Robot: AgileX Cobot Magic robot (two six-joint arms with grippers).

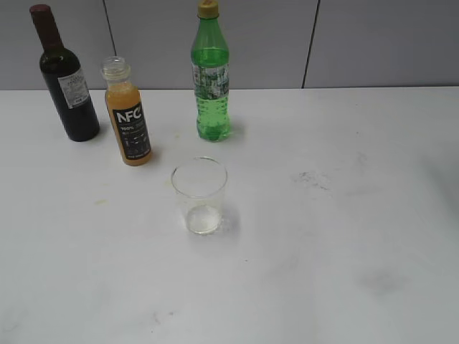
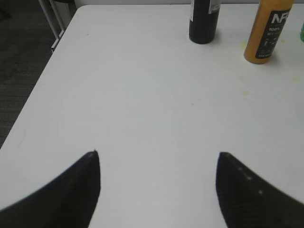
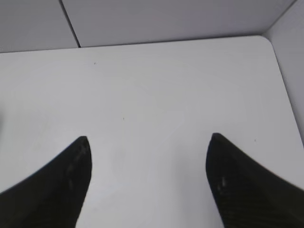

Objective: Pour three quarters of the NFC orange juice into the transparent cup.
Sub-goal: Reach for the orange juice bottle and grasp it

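The NFC orange juice bottle (image 1: 128,115) stands upright with no cap on the white table, back left. It also shows in the left wrist view (image 2: 267,31), top right. The transparent cup (image 1: 199,195) stands upright and empty in front of it, near the table's middle. My left gripper (image 2: 158,154) is open and empty above bare table, well short of the juice bottle. My right gripper (image 3: 149,137) is open and empty above bare table near the back right corner. Neither gripper shows in the exterior view.
A dark wine bottle (image 1: 67,75) stands left of the juice, also in the left wrist view (image 2: 204,21). A tall green soda bottle (image 1: 211,72) stands behind the cup. The table's left edge (image 2: 33,95) and back right corner (image 3: 266,40) are near. A grey wall runs behind.
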